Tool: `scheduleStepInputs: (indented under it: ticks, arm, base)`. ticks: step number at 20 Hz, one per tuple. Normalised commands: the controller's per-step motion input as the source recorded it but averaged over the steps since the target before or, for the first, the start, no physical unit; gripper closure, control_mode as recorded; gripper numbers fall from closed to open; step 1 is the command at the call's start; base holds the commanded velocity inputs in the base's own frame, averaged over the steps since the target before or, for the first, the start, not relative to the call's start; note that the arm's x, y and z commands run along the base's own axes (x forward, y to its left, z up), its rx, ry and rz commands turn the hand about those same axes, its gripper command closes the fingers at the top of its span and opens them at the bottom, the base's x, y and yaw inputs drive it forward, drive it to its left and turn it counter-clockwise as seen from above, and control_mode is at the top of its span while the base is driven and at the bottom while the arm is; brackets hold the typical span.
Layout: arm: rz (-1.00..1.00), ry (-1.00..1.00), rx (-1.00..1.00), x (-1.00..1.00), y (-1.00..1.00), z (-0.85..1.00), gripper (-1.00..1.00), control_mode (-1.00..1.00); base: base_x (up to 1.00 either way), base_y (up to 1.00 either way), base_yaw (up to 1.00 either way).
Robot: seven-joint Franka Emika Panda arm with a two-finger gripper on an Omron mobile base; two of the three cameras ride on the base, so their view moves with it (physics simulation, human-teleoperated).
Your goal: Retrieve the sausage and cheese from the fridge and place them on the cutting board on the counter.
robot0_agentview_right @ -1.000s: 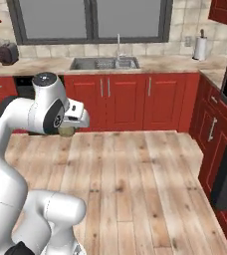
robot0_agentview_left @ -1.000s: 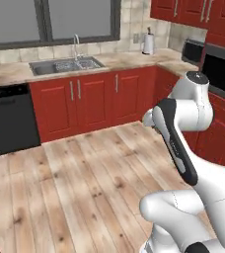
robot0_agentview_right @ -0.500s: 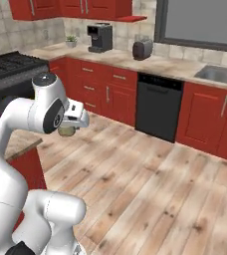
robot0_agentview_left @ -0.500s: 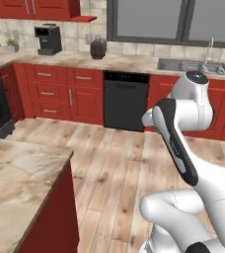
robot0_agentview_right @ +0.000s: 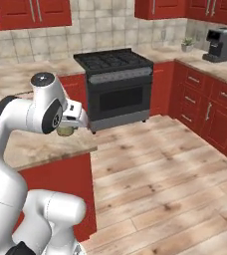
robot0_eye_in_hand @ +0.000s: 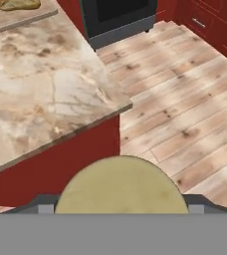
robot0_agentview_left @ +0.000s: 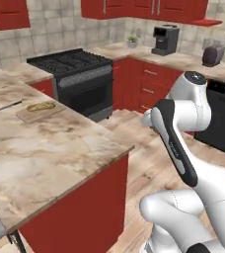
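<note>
The cheese (robot0_eye_in_hand: 120,187), a dull olive-yellow round puck, sits between my fingertips, and my gripper (robot0_eye_in_hand: 120,201) is shut on it. In the right base view the gripper (robot0_agentview_right: 69,128) holds the cheese (robot0_agentview_right: 65,131) just off the corner of the counter (robot0_agentview_right: 33,144). The counter (robot0_agentview_left: 45,153) is beige-brown marbled stone on a red base. The cutting board (robot0_agentview_left: 39,111) lies at its far end with the golden sausage on it; in the hand view the cutting board (robot0_eye_in_hand: 16,18) is at the top left. The fridge is out of view.
A black stove (robot0_agentview_left: 77,66) stands beyond the counter, with a knife (robot0_agentview_left: 8,105) lying left of the board. Red cabinets line the far wall, with a coffee machine (robot0_agentview_left: 165,38) and a dark dishwasher (robot0_agentview_left: 224,118). Wooden floor (robot0_agentview_right: 160,169) spreads to the right.
The whole picture has swung from the sink wall past the dishwasher to the stove and counter, so the base has turned. The cheese has stayed in the gripper.
</note>
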Motion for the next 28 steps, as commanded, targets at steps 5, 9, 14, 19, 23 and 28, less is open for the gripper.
scheduleStepInputs:
  ticks: [5,9,14,19,23,28]
  arm:
    - [0.00,0.00,0.00,0.00,0.00,0.00,1.00,1.00]
    - [0.00,0.00,0.00,0.00,0.00,0.00,1.00,1.00]
    - [0.00,0.00,0.00,0.00,0.00,0.00,1.00,1.00]
    - [0.00,0.00,0.00,0.00,0.00,0.00,1.00,1.00]
    - [0.00,0.00,0.00,0.00,0.00,0.00,1.00,1.00]
    - [0.00,0.00,0.00,0.00,0.00,0.00,1.00,1.00]
  base:
    - [0.93,-0.29,0.66]
    - [1.00,-0.75,0.32]
    - [0.71,-0.99,0.21]
    - [0.59,-0.99,0.19]
    - [0.67,-1.00,0.17]
    - [0.92,-0.83,0.25]
